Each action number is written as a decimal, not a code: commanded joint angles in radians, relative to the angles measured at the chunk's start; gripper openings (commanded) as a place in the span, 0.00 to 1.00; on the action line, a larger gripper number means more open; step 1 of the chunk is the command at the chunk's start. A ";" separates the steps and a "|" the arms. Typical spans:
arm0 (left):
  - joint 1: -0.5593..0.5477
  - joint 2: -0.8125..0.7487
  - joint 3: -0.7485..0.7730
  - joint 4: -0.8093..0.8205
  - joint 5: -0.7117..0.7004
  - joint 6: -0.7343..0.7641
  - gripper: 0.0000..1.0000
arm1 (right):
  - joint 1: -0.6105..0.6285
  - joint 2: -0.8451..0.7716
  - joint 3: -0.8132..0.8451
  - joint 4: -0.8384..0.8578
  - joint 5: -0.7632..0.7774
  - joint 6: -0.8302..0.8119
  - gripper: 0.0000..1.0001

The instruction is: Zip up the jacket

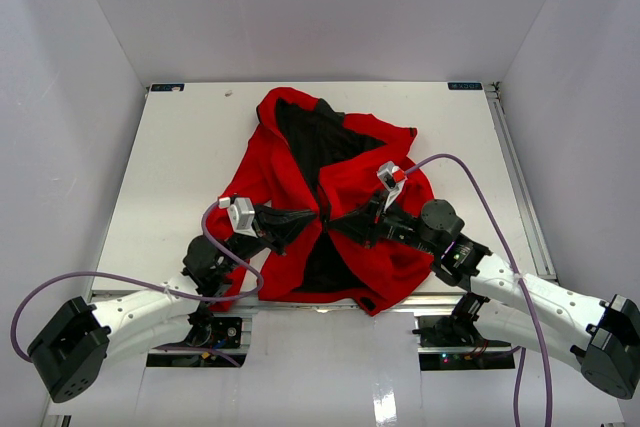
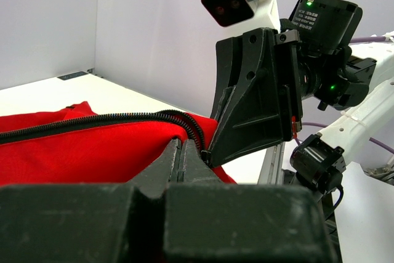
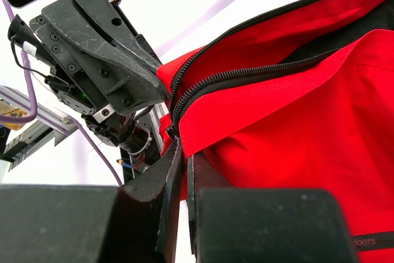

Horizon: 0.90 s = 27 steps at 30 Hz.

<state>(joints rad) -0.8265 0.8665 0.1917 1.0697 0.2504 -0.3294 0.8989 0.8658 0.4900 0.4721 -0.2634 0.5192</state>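
Note:
The red jacket (image 1: 375, 252) lies spread on the white table (image 1: 180, 167), its front open and black lining showing. Both grippers meet at its middle, over the dark zipper (image 2: 123, 118). My left gripper (image 1: 310, 217) comes in from the left and is shut (image 2: 180, 145) at the zipper's edge, where the toothed track curves over its tips. My right gripper (image 1: 340, 224) comes in from the right and is shut (image 3: 184, 152), with red fabric pinched between its fingers just below the zipper's lower end (image 3: 172, 129). The two zipper halves (image 3: 246, 81) run apart above that point.
Purple cables (image 1: 470, 172) loop from both arms over the table. A metal rail (image 1: 300, 302) runs along the near edge under the jacket's hem. Grey walls close in the table on the left, back and right.

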 commanded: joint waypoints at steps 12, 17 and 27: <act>0.000 0.000 0.031 0.015 -0.008 0.019 0.00 | 0.008 0.013 0.051 0.015 0.032 0.018 0.08; 0.000 0.002 0.030 0.013 -0.010 0.019 0.00 | 0.010 0.015 0.052 0.007 0.041 0.023 0.08; -0.002 0.013 0.032 0.014 -0.008 0.026 0.00 | 0.014 0.018 0.055 0.000 0.053 0.031 0.08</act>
<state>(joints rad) -0.8265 0.8751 0.1917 1.0693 0.2480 -0.3197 0.9060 0.8799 0.4957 0.4511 -0.2350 0.5436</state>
